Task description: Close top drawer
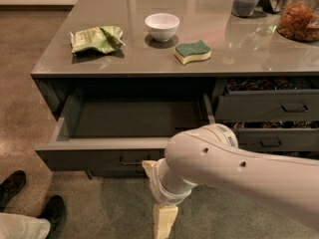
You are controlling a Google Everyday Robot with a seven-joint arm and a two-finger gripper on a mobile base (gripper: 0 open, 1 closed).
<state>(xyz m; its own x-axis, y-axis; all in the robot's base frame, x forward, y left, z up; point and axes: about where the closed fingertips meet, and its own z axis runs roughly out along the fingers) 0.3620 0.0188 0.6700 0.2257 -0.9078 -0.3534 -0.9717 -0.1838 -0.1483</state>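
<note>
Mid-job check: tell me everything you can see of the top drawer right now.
The top drawer is wide, deep and matte grey, pulled well out from under the grey counter. Its inside is smooth and bare, nothing seen in it. The tall flat front sits level, with one small dark loop handle at its middle. The robot's arm covers the front's right end; the claw hangs low in front of it, right of the handle. Whether it touches the drawer cannot be told.

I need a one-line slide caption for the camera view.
Top drawer stands open under the grey counter; the arm's end effector hangs low before its front.
</note>
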